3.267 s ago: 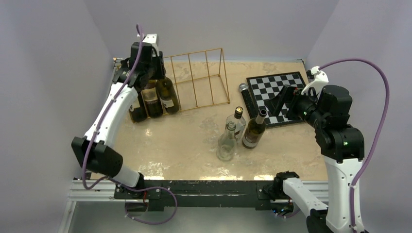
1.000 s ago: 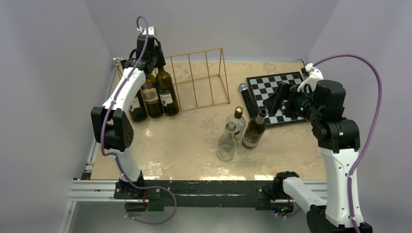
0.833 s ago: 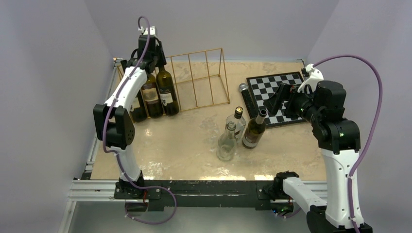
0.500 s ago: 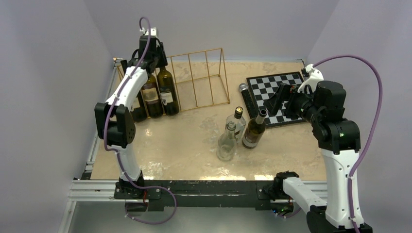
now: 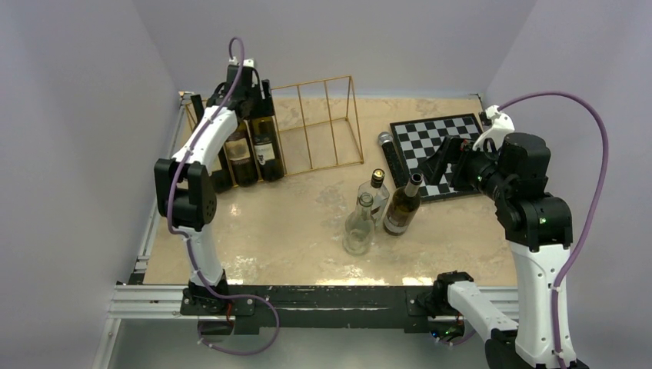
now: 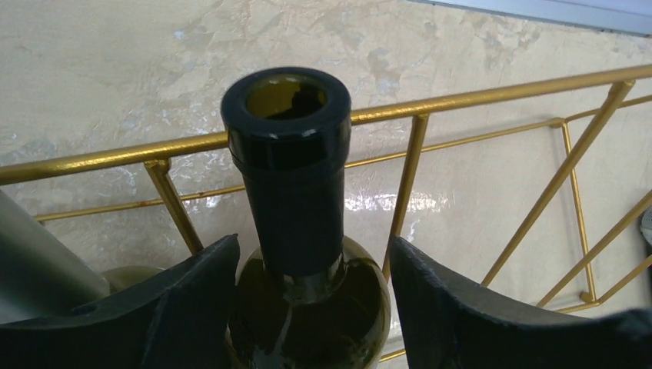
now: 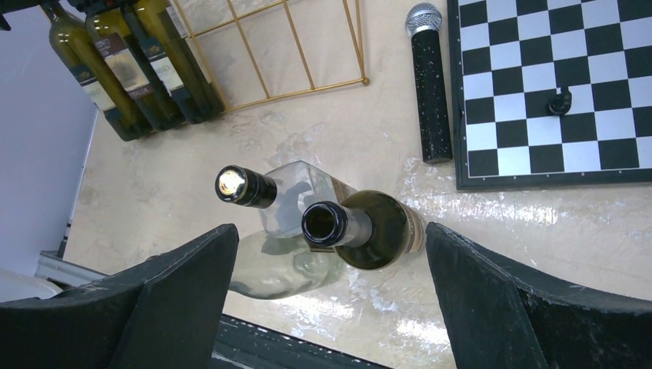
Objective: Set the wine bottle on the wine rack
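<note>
The gold wire wine rack (image 5: 315, 127) stands at the back left, with three dark wine bottles upright in its left slots. My left gripper (image 5: 257, 86) is over the rightmost of them (image 5: 267, 150). In the left wrist view my left gripper (image 6: 313, 246) is open, its jaws standing apart on either side of that bottle's dark green neck (image 6: 292, 192), with a gap on each side. Gold bars of the rack (image 6: 461, 96) run behind the neck. My right gripper (image 5: 442, 161) hangs open over the table's right side, and in its own view (image 7: 330, 229) nothing is between its fingers.
Three bottles stand mid-table: a dark wine bottle (image 5: 401, 207), a clear capped one (image 5: 375, 192) and a clear one (image 5: 358, 227). A black microphone (image 5: 383, 139) lies beside the chessboard (image 5: 430, 142) at the back right. The rack's right slots hold nothing.
My left gripper was shut on the bottle's neck and has opened, letting go of it. The bottle stays upright in the rack. The right arm has barely shifted.
</note>
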Robot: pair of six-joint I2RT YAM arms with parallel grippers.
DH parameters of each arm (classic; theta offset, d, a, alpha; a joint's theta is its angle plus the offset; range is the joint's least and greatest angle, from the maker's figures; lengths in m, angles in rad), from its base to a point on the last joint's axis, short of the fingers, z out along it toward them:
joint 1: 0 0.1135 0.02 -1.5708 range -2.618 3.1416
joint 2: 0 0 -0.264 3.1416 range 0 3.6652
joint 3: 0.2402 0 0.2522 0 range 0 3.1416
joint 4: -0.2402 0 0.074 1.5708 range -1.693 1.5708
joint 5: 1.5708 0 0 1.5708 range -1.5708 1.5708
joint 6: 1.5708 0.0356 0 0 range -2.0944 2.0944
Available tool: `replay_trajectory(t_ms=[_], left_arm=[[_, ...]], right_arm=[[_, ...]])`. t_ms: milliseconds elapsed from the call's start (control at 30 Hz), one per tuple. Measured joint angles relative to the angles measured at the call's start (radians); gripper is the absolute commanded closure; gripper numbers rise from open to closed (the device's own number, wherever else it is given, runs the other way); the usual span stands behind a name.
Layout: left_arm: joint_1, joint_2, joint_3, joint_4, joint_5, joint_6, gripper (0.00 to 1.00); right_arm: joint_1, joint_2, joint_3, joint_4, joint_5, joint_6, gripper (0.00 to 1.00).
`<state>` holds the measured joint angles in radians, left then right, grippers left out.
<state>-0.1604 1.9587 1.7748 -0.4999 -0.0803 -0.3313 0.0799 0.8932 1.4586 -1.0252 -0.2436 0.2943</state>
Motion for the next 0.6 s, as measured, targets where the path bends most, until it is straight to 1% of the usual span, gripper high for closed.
replay_trajectory(t_ms=[133, 167, 367, 467, 600], left_arm=[[-0.008, -0.027, -0.006, -0.028, 0.008, 0.003, 0.07], [-0.008, -0.045, -0.011, -0.038, 0.011, 0.002, 0.01], [-0.006, -0.226, -0.023, -0.071, 0.045, 0.039, 0.01], [-0.005, -0.320, -0.024, -0.072, 0.104, 0.066, 0.01], [-0.007, -0.460, -0.092, -0.064, 0.249, 0.106, 0.01]], right_arm=[[0.000, -0.006, -0.006, -0.002, 0.000, 0.000, 0.02], [0.000, -0.006, -0.006, -0.002, 0.000, 0.000, 0.02], [0.000, -0.005, -0.006, -0.002, -0.005, 0.000, 0.01], [0.000, -0.003, 0.000, -0.002, -0.024, -0.001, 0.01], [0.000, -0.001, 0.015, -0.001, -0.088, -0.008, 0.01]])
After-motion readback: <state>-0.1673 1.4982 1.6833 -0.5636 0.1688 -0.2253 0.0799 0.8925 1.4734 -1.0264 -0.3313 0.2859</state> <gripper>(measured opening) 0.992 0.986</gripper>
